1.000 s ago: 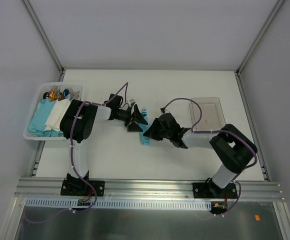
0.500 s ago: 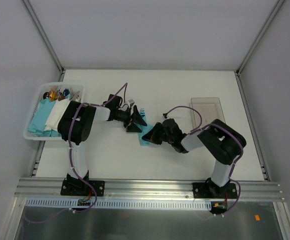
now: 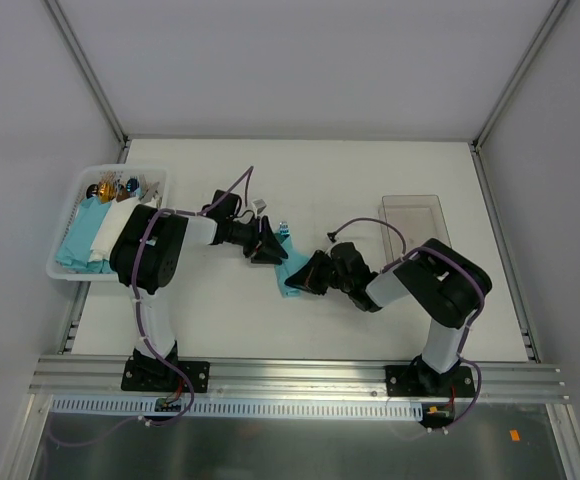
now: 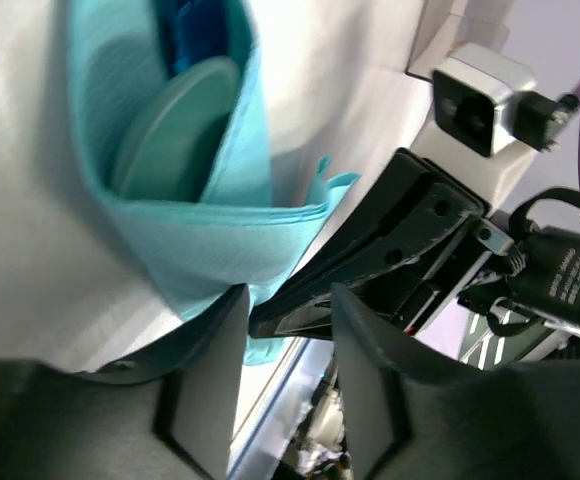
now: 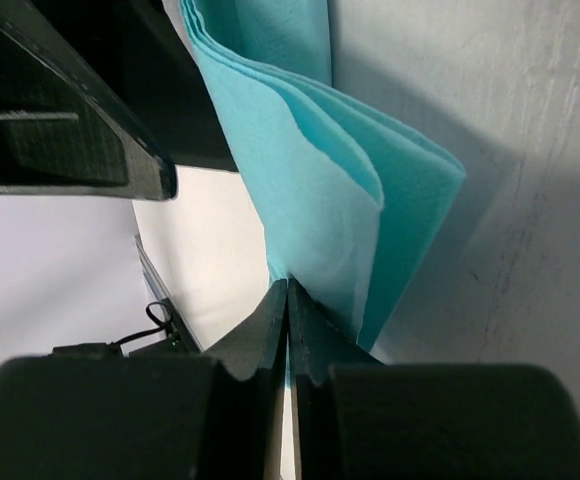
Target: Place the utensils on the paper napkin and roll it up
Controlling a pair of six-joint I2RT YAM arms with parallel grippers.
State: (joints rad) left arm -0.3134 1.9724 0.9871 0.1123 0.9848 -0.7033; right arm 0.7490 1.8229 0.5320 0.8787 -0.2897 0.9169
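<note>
The teal paper napkin (image 3: 292,272) lies mid-table, folded over the utensils, whose tips (image 3: 284,228) stick out at its far end. In the left wrist view the napkin (image 4: 210,235) wraps a teal spoon bowl (image 4: 175,140) and darker blue cutlery (image 4: 185,30). My left gripper (image 3: 268,245) is open at the napkin's far-left side, one finger (image 4: 205,390) touching the fold. My right gripper (image 3: 310,275) is shut on the napkin's edge (image 5: 350,200), its fingertips (image 5: 270,310) pinched together on the paper. The left gripper's black finger (image 5: 60,120) sits close beside it.
A white basket (image 3: 65,270) with thicker teal and white napkin bundles and small items stands at the left edge. A clear plastic tray (image 3: 415,215) sits at the right, behind the right arm. The two grippers are almost touching.
The right arm has folded in lower and its gripper has shifted slightly toward the near side with the napkin edge in it. The left gripper has stayed by the napkin's far end.
</note>
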